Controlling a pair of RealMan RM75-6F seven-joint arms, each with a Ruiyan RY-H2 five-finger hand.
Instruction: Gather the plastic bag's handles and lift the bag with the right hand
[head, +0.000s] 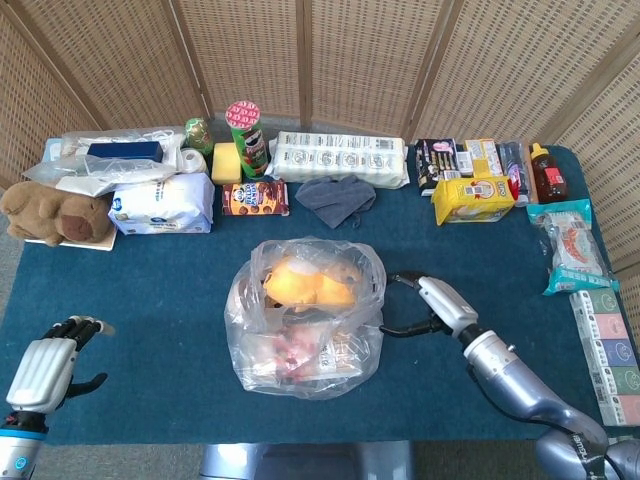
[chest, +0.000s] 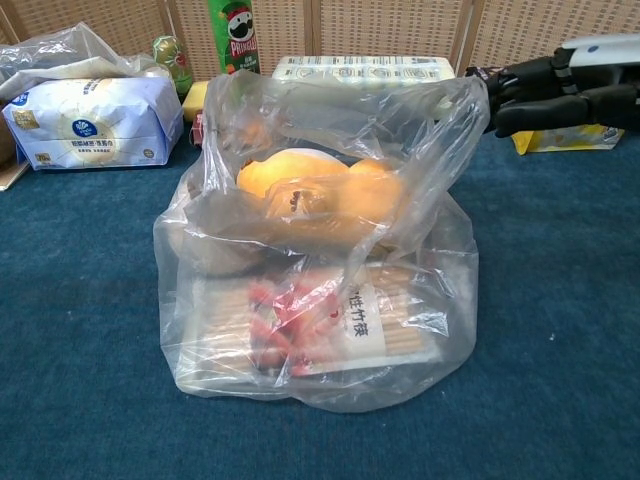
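Clear crinkled plastic bag sitting mid-table on blue felt cloth, bulging round an orange lump, handles slack, we are seeing our right hand spread and empty just beside it, left hand resting empty, fingers parted.

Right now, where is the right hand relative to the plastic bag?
In the head view the right hand sits just right of the plastic bag, fingers open toward it, not yet gripping.

staged lab table: groceries before a wicker screen.
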